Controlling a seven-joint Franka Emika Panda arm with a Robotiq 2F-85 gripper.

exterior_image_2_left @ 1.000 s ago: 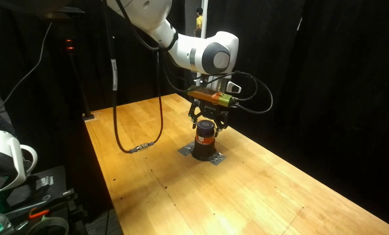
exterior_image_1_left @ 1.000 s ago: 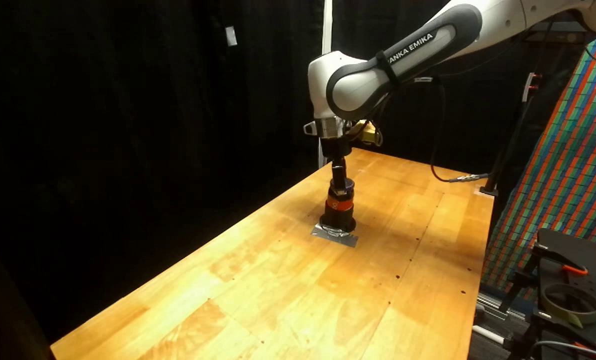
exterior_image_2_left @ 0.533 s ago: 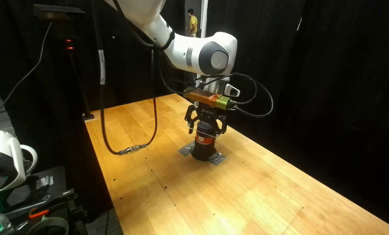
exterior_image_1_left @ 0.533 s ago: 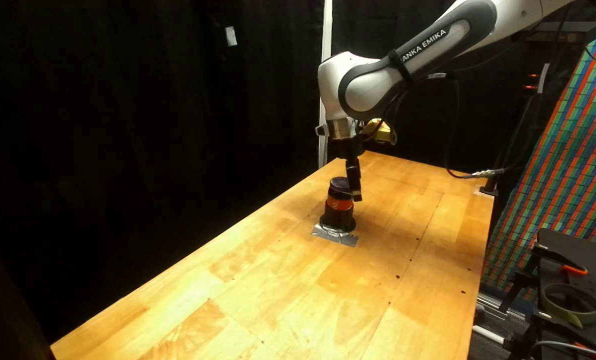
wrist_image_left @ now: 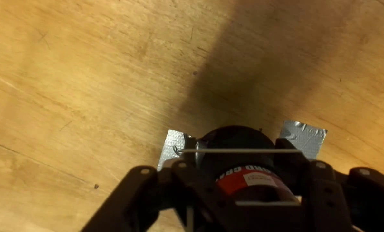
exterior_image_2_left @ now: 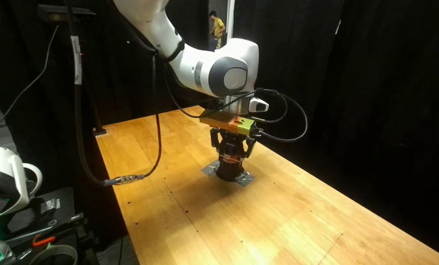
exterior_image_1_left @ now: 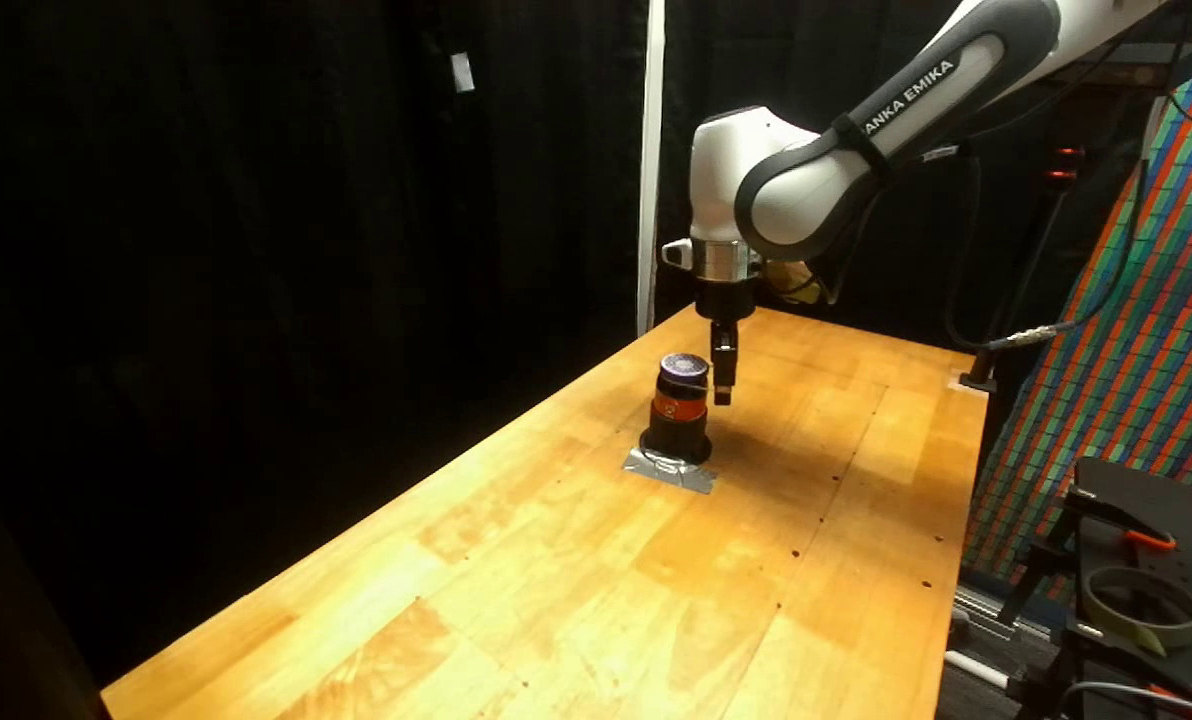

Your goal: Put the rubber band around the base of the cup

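Observation:
The cup, dark with an orange-red band, stands upright on the table in an exterior view point(exterior_image_1_left: 679, 410). It also shows in an exterior view point(exterior_image_2_left: 229, 171) with its top hidden behind the gripper, and in the wrist view point(wrist_image_left: 230, 186). My gripper stands beside the cup in an exterior view point(exterior_image_1_left: 723, 394) and in front of it in an exterior view point(exterior_image_2_left: 231, 152). In the wrist view the gripper point(wrist_image_left: 237, 148) is open. The pale rubber band point(wrist_image_left: 243, 150) is stretched between its spread fingertips. A thin strand runs to the cup's upper part; whether it passes behind is unclear.
Grey tape strips point(exterior_image_2_left: 209, 168) point(exterior_image_2_left: 246, 179) hold the cup's foot to the wooden table point(exterior_image_1_left: 556, 580). A cable with a connector point(exterior_image_2_left: 127, 179) hangs from the arm over the table's edge. A side stand with a tape roll point(exterior_image_1_left: 1141, 605) stands beyond the table.
My gripper has moved off the cup's top to its side, rightward in an exterior view and lower and closer in an exterior view. The band stays on the fingers. The cup has not moved.

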